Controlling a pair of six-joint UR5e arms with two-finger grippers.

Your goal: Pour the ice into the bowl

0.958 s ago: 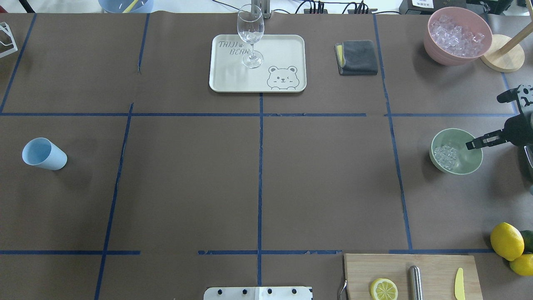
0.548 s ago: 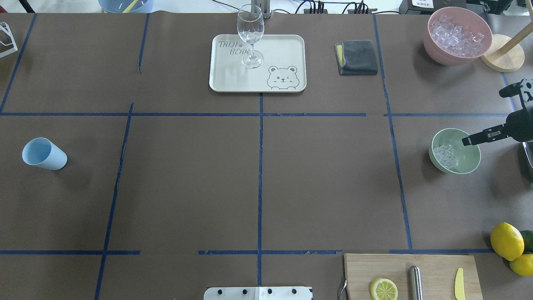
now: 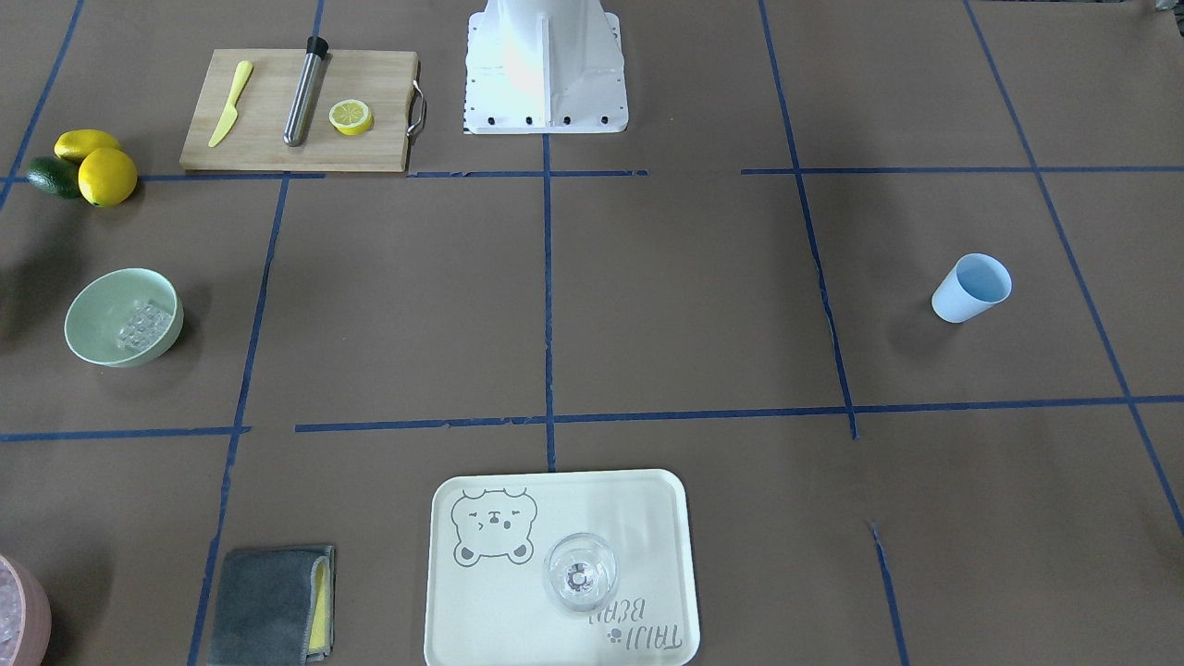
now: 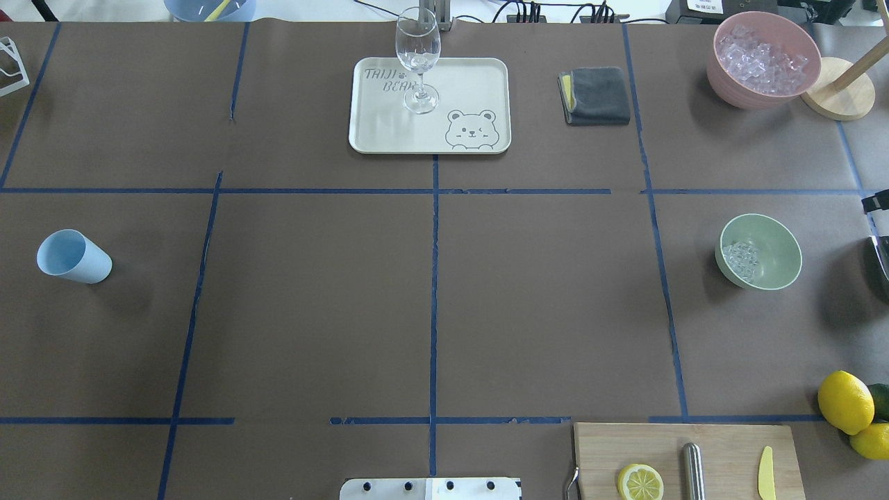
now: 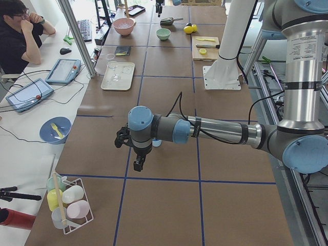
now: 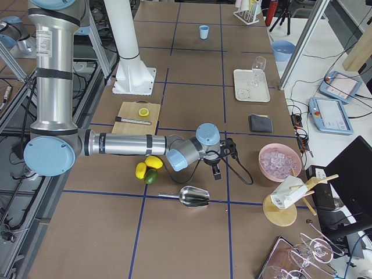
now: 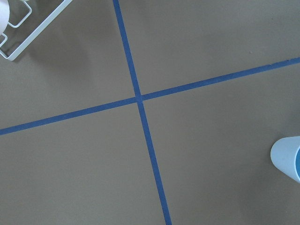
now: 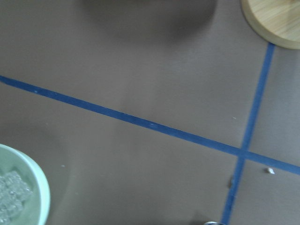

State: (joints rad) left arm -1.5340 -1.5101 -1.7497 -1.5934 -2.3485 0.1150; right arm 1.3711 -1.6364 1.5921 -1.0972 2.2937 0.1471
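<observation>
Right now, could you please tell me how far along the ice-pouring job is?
It looks done: the ice sits inside the green bowl. Nothing is in hand. The right gripper hangs clear of the bowl, the left gripper hovers near the empty blue cup, and neither appears to hold anything. Nothing seems left to pour.

Wine glass [image 4: 417,52] upright on bear tray [image 4: 472,76], grey cloth [image 4: 597,95] nearby, perhaps a lime [image 3: 46,176] by lemons [image 3: 106,176].
</observation>
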